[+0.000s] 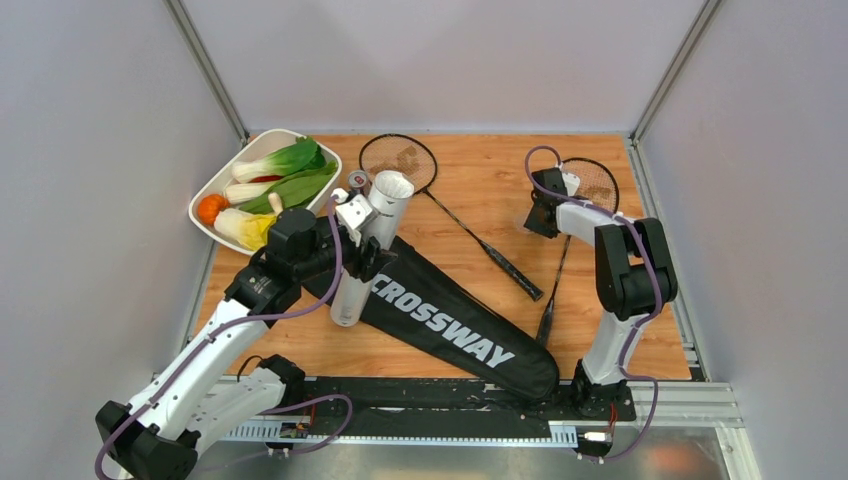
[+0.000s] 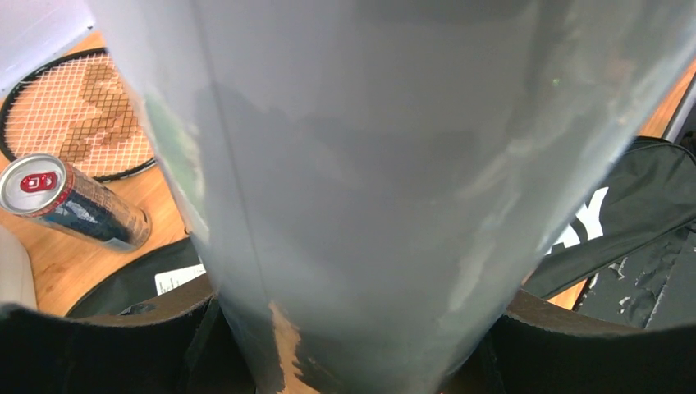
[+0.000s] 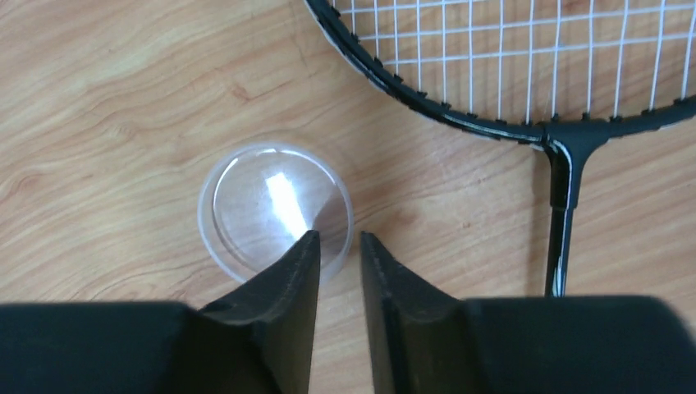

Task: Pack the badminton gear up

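Tube (image 2: 353, 164) clamped in my left gripper (image 1: 362, 250), tilted over the bag (image 1: 450, 325) edge. Right gripper (image 3: 338, 246) straddles the rim of the clear cap (image 3: 263, 205), well beyond the bag; can't tell if it's pinched yet. Risk: thin slick rim squirts out sideways.

The white tube (image 2: 353, 189) is cropped at both ends; part of the clear lid (image 3: 254, 205) is covered by the right tool (image 3: 338, 240).

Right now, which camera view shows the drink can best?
Left wrist view: the drink can is close and nearly whole. The top view shows it small, beside the white tube; the right wrist view misses it.
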Available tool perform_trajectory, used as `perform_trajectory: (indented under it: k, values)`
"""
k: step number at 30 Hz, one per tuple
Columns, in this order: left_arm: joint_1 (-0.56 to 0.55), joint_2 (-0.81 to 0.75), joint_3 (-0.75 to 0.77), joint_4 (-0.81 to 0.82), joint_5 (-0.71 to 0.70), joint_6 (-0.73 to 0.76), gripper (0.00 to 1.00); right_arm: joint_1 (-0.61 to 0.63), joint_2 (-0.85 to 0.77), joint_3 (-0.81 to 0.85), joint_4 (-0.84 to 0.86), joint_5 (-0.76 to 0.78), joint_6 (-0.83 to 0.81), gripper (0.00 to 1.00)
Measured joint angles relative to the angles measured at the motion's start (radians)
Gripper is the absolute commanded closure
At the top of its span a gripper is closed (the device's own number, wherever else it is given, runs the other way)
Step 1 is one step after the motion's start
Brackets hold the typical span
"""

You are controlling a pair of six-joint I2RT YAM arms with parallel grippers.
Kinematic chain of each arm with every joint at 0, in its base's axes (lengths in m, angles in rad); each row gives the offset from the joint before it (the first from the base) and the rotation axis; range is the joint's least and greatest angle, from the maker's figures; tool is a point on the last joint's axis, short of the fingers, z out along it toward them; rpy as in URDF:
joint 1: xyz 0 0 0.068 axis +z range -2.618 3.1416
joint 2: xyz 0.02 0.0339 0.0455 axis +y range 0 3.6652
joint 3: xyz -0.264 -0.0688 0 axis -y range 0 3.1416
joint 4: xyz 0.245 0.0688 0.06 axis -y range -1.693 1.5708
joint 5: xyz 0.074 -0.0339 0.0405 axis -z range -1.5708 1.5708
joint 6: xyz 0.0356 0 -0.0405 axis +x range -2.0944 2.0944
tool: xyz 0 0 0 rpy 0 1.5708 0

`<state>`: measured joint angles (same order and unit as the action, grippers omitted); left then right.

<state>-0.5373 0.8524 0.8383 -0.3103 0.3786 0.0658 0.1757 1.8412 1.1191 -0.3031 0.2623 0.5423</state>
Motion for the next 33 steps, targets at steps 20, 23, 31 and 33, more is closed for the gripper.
perform_trajectory:
  k: [20, 23, 31, 33]
  values:
    - [-0.002, 0.003, -0.009, -0.014, -0.015, 0.061, 0.61, -0.007, -0.101, 0.043, -0.066, -0.084, -0.099, 1.0]
    - [-0.006, 0.006, -0.009, -0.025, -0.021, 0.088, 0.61, -0.007, -0.198, 0.063, -0.065, -0.198, -0.127, 1.0]
    - [-0.026, 0.071, 0.02, -0.103, -0.037, 0.18, 0.61, 0.008, -0.43, 0.1, -0.055, -0.621, -0.198, 1.0]
    - [-0.036, 0.097, 0.04, -0.13, -0.048, 0.206, 0.61, 0.029, -0.474, 0.1, -0.055, -0.723, -0.21, 1.0]
